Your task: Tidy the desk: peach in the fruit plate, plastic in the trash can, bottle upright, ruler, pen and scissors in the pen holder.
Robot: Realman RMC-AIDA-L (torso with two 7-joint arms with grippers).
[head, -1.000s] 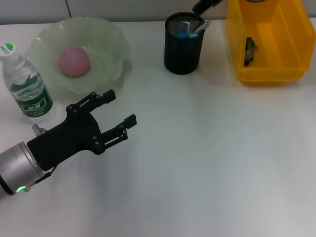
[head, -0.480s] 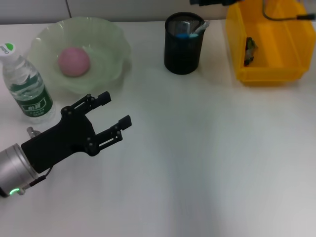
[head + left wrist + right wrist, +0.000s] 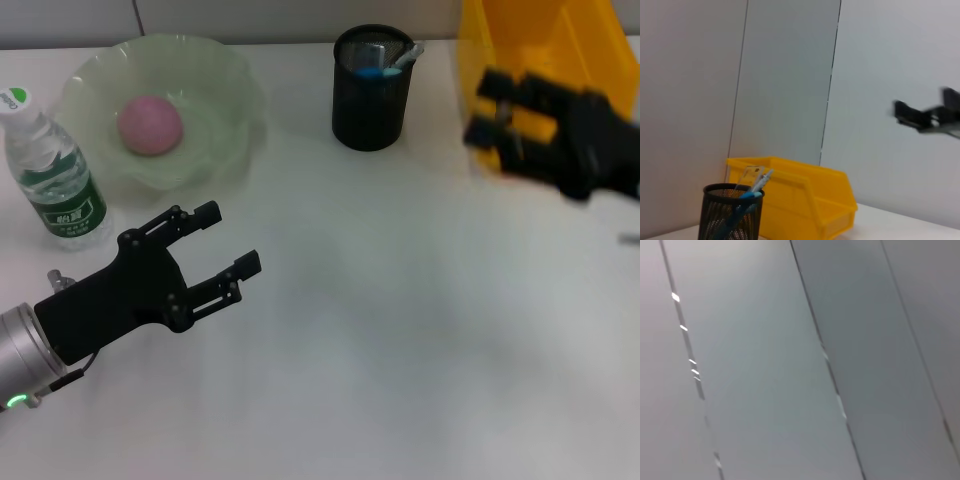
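Head view: the right gripper (image 3: 497, 110), which a second ago was barely visible above the yellow plastic bin (image 3: 540, 40), has swung down in front of it, blurred, fingers apart and empty. The left gripper (image 3: 228, 240) has slid back slightly, also spread and holding nothing. The pink peach (image 3: 150, 124) sits in the pale green plate (image 3: 235, 95), the clear water bottle (image 3: 55, 175) stands upright, and the black mesh pen holder (image 3: 372, 95) holds stationery, so the tidying looks essentially finished.
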